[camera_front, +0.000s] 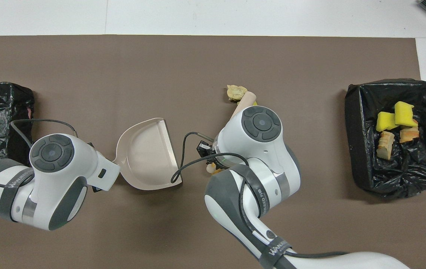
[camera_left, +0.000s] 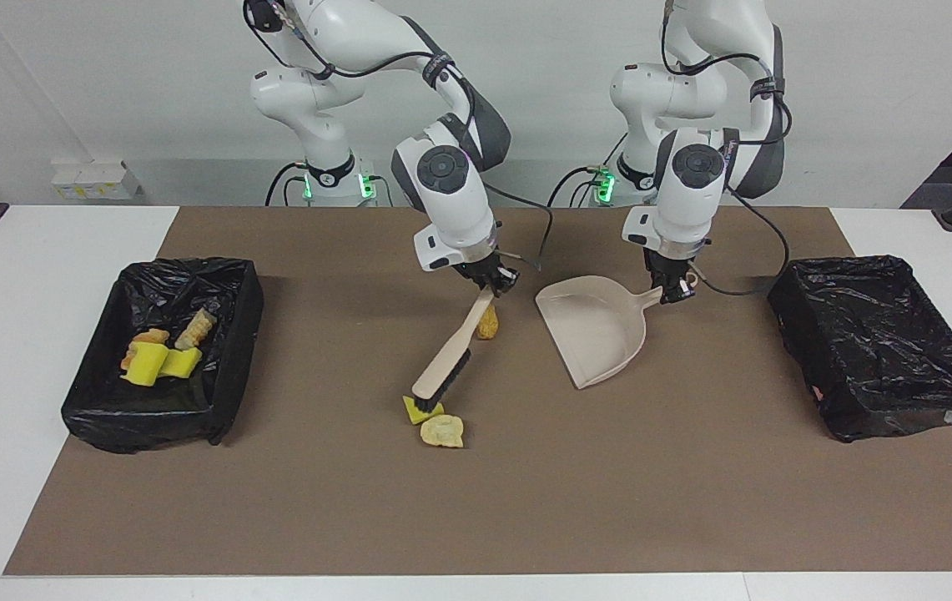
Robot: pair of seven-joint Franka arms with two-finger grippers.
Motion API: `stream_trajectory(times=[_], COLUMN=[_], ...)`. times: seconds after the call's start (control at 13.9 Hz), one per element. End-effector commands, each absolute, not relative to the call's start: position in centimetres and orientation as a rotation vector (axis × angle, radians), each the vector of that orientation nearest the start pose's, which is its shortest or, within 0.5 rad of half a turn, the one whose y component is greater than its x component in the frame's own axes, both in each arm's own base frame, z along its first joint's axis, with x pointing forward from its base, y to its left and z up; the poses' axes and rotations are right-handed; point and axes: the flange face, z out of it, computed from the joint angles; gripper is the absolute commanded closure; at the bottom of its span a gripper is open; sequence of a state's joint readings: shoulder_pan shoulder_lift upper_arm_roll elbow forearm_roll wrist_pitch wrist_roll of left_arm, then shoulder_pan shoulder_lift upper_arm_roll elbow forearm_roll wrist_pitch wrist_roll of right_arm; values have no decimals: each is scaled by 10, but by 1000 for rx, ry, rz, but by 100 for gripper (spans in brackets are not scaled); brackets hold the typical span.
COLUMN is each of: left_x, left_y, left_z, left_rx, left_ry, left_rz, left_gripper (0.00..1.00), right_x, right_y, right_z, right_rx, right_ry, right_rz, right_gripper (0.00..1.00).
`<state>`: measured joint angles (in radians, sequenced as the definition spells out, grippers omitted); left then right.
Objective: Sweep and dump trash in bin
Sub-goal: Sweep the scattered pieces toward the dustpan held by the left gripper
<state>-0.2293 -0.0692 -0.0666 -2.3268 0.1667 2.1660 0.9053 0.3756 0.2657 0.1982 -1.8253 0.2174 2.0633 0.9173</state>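
My right gripper [camera_left: 495,284] is clamped on the brush [camera_left: 443,366], bristles touching a yellow wedge [camera_left: 417,412] mid-tabletop. My left gripper [camera_left: 676,288] is clamped on the dustpan [camera_left: 596,330] handle.

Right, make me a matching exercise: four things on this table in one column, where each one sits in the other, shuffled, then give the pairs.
Things
1. beige plastic dustpan
2. beige long-handled brush
3. bright yellow spongy wedge on the mat
4. tan bread-like lumps and yellow wedges, the binned group

Places
A. inside the black-lined bin at the right arm's end
B. handle gripped by the left hand, pan flat on the brown mat
C. handle gripped by the right hand, bristles down
D. under the bristle end, beside a pale lump

Pairs: 1-B, 2-C, 3-D, 4-A
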Motion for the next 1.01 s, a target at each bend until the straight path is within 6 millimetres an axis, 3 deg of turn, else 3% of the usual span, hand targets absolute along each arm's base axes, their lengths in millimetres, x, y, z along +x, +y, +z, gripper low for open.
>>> stream_trajectory(times=[0.0, 0.22, 0.36, 0.43, 0.65, 0.94], left_x=[470, 470, 470, 470, 470, 469], left_y=[-140, -140, -140, -140, -140, -140], left_z=[359, 359, 359, 359, 359, 359], left_rx=[-2435, -2436, -2448, -2450, -2452, -2469], left_ry=[1806, 1804, 1787, 1783, 1781, 1756], left_rz=[176, 176, 173, 174, 174, 180], left_gripper=[100, 100, 100, 100, 100, 100], right_x=[537, 569, 580, 578, 589, 597], right_y=[306, 246, 204, 193, 170, 186], right_z=[396, 386, 374, 371, 360, 342], right_rx=[-3004, -3062, -3092, -3098, -3148, -3149], right_ry=[379, 97, -7, -89, -218, -282], right_rz=[184, 127, 170, 206, 219, 253], right_gripper=[100, 100, 100, 100, 100, 100])
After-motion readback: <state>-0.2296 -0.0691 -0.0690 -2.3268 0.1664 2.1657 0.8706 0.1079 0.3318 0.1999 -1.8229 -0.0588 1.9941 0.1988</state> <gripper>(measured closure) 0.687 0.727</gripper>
